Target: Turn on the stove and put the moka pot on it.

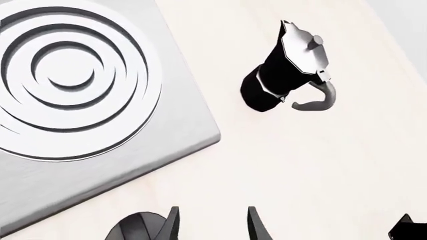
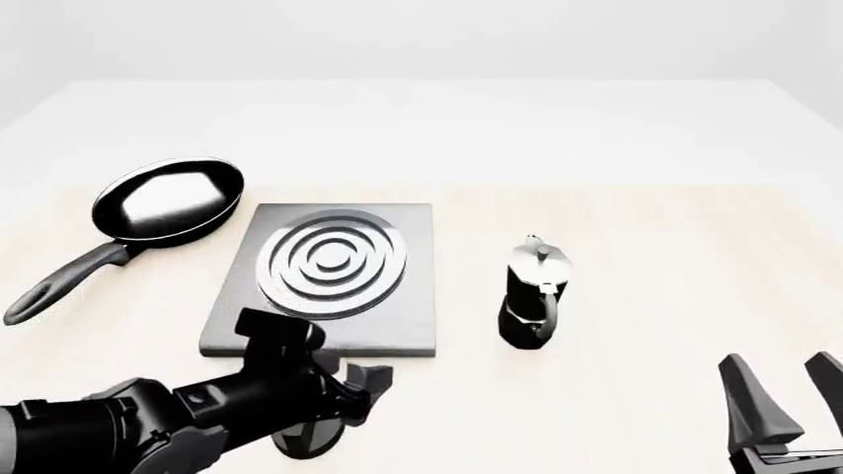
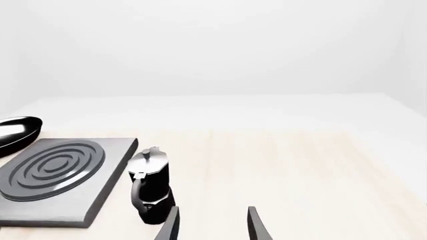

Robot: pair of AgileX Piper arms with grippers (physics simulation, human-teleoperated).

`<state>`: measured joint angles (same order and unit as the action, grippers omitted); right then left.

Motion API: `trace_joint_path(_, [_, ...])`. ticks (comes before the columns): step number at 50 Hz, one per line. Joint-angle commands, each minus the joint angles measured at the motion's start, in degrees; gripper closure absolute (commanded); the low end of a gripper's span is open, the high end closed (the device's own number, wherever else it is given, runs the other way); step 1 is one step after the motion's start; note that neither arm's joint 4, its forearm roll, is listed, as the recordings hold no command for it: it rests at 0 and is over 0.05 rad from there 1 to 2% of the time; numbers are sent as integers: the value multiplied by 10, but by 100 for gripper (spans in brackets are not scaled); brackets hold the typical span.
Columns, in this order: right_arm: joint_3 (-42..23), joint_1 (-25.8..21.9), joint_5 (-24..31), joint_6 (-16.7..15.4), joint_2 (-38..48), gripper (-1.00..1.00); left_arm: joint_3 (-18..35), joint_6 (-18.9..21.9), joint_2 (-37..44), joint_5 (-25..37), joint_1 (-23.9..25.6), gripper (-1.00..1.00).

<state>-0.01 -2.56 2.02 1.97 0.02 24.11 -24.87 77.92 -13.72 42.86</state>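
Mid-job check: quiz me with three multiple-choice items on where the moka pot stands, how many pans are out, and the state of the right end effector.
1. The moka pot stands:
A. on the burner rings
B. on the table right of the stove
C. inside the frying pan

2. Pans in the front view:
A. one
B. two
C. three

3. The right end effector is:
A. shut on the pot
B. open and empty
C. shut on the knob

Answers: 1 B, bare table shows between pot and stove slab. 2 A, only one long-handled pan shows. 3 B, its fingers stand apart with nothing between them.
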Motion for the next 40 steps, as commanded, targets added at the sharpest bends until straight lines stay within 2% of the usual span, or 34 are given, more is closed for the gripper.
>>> trace_joint_path(1, [0, 0, 1, -1, 0, -100, -13, -23, 30, -34, 0, -100])
trace_joint_path(10, [0, -2, 0, -2, 0, -100, -26, -38, 46, -52, -10, -100])
trace_joint_path(40, [0, -7, 2, -2, 0, -100, -43, -36, 45, -57, -40, -100])
